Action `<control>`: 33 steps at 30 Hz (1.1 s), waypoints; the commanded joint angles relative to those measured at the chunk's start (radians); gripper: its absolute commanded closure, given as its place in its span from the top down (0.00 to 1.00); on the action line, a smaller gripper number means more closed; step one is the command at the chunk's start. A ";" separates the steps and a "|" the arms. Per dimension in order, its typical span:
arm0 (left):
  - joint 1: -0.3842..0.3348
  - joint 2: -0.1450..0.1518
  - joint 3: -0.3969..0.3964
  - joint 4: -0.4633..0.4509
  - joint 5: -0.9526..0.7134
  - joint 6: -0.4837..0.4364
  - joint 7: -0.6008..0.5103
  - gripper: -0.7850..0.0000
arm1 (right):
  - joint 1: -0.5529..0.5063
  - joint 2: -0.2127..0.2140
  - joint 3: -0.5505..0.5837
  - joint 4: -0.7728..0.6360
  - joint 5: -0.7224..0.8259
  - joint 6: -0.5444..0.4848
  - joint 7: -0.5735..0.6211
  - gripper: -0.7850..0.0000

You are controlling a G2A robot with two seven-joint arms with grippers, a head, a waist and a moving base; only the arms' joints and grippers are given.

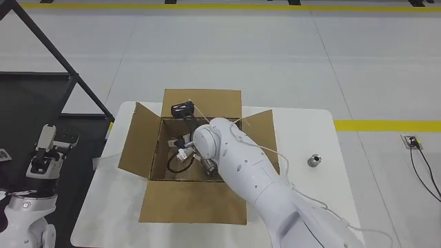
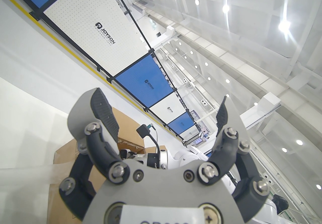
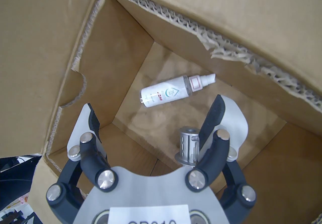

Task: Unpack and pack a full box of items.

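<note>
**A:** What sits farthest left?

**B:** The left arm (image 1: 43, 153), off the left edge of the table (image 1: 303, 200), above a dark mat (image 1: 27, 103). Its jaws are spread wide with nothing between them. In its own wrist view they point up at the ceiling (image 2: 251, 33).

**A:** And the box?

**B:** The box (image 1: 193, 210) stands near the middle of the table with all four flaps folded outward. The left wrist view catches one of its brown walls (image 2: 63, 159) from the side.

**A:** Where is the right arm?

**B:** The right arm (image 1: 241, 172) leans in from the near right and reaches down into the open box. Its jaws are released and gaping, with nothing gripped, and they hang above the box floor.

**A:** What lies in there?

**B:** A white spray bottle (image 3: 173, 91) lies on its side on the cardboard floor, close to a side wall, with its nozzle toward a torn corrugated edge. A slotted metal cylinder (image 3: 188, 147) stands upright on its flange, just beside one finger of the right jaws. I cannot tell whether the two touch. The bottle and cylinder lie apart.

**A:** Anything to the right of the box?

**B:** A small round metal part (image 1: 314, 160) rests on the bare tabletop, well apart from the box's right flap.
</note>
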 commanded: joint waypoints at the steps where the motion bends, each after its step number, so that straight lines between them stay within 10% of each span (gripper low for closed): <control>1: 0.002 0.000 -0.001 0.000 0.000 -0.002 0.003 1.00 | -0.009 0.014 0.005 -0.029 -0.016 -0.041 -0.024 1.00; 8: 0.013 -0.001 -0.003 -0.008 -0.002 -0.010 0.007 1.00 | -0.112 0.084 0.021 -0.281 -0.141 -0.036 -0.071 1.00; 20: 0.017 -0.002 -0.002 -0.011 -0.002 -0.011 0.009 1.00 | -0.637 0.280 0.250 -1.246 -0.542 0.097 0.199 1.00; 33: 0.017 -0.002 -0.002 -0.011 -0.002 -0.011 0.009 1.00 | -0.672 0.286 0.275 -1.293 -0.557 0.118 0.189 1.00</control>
